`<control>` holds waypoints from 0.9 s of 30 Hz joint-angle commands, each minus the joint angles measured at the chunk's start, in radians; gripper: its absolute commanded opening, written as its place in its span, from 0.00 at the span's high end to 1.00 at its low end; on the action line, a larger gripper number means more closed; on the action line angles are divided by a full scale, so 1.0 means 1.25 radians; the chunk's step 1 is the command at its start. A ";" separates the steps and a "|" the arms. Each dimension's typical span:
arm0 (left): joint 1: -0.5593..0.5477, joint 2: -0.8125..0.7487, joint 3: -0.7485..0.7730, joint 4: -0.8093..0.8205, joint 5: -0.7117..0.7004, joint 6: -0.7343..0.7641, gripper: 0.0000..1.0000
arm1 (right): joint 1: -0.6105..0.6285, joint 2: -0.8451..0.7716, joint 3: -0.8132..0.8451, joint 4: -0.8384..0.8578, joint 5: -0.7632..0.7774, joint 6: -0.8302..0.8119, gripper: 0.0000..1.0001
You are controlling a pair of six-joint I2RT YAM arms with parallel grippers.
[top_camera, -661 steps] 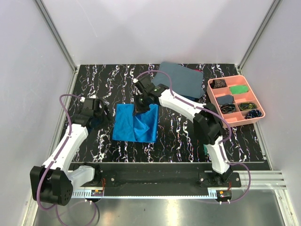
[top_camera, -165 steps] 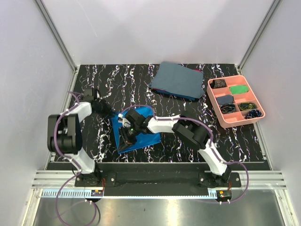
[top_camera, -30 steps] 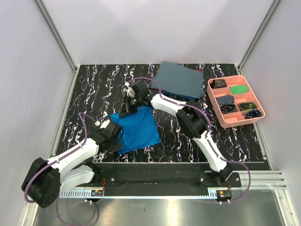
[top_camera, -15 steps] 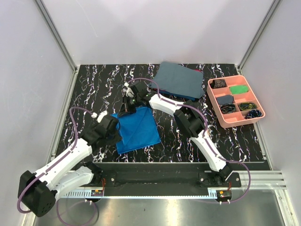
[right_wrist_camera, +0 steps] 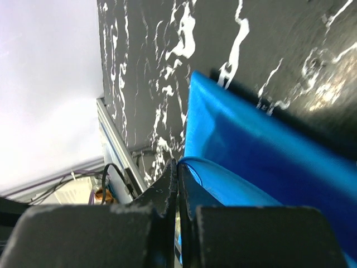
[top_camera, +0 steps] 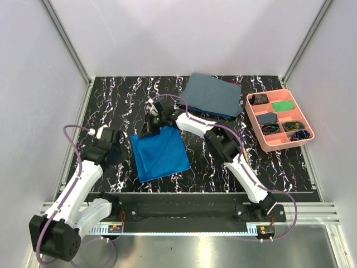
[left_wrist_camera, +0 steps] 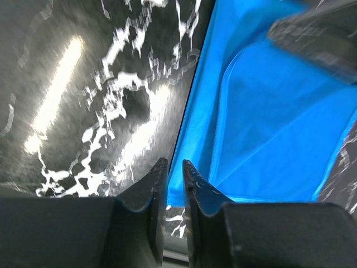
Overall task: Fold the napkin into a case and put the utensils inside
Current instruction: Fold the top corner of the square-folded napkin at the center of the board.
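One fold laid: left fingers (left_wrist_camera: 162,177), slightly apart and empty, have released the napkin (top_camera: 160,153) and backed off left. It lies flat on the tabletop (top_camera: 111,100). Right fingers (right_wrist_camera: 170,178) stay clamped on its far corner. Case not yet formed.

Bright even overhead light, glare streaks on glossy table (left_wrist_camera: 56,84), blurred wrist views.

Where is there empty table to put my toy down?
Bare table: the far-left corner, between the side rail and grey cloth; and near-right, between the right arm and pink tray. Crowded around the napkin, with left gripper and right gripper at it.
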 commanded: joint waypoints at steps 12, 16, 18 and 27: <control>0.097 0.124 0.046 0.137 0.140 0.089 0.83 | 0.003 0.085 0.125 0.037 0.001 0.081 0.99; 0.097 0.135 0.030 0.152 0.137 0.089 0.84 | 0.003 0.105 0.151 0.035 0.000 0.090 0.99; 0.098 0.136 0.026 0.158 0.136 0.089 0.84 | 0.003 0.115 0.171 0.032 -0.004 0.095 0.98; 0.103 0.176 0.058 0.166 0.142 0.100 0.83 | 0.003 0.161 0.239 0.016 -0.012 0.107 0.94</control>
